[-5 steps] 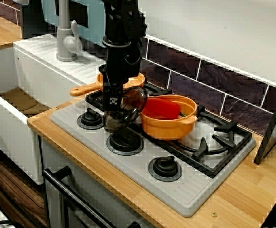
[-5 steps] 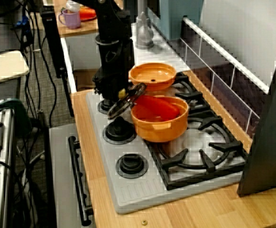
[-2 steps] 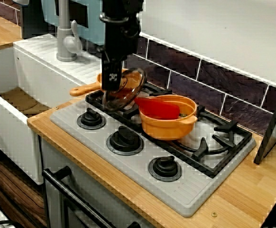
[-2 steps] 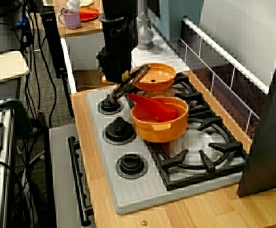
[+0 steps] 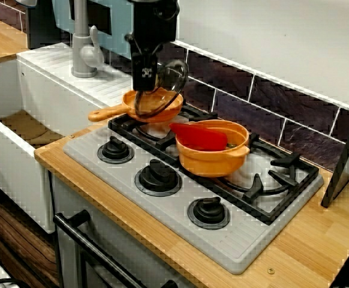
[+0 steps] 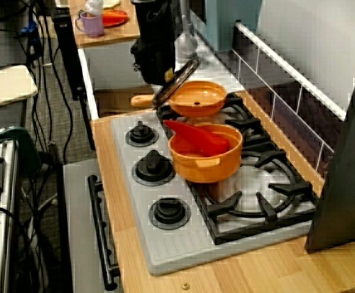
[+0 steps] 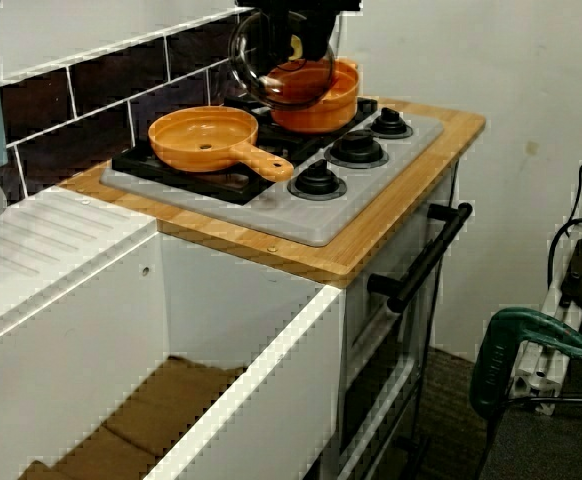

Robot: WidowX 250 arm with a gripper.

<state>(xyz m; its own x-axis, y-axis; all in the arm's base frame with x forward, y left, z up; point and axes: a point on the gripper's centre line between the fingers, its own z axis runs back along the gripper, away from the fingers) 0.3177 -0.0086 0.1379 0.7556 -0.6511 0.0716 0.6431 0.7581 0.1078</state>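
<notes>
Up went the glass lid (image 5: 165, 87), pinched in my gripper (image 5: 143, 81). It hangs tilted, above the near rim of the orange pan (image 6: 197, 101).

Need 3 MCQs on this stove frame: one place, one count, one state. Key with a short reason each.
1. Where is the red item?
A. on the counter
B. in the pot
C. on the floor

2. How many knobs does the stove have?
A. two
B. five
C. three

3. The glass lid is:
A. held tilted in the air by the gripper
B. flat on the pot
C. lying on the counter

Key:
1 B: it lies inside the orange pot.
2 C: three stand in a row along the stove's front.
3 A: the gripper is clamped on it, and it rests on nothing.
</notes>
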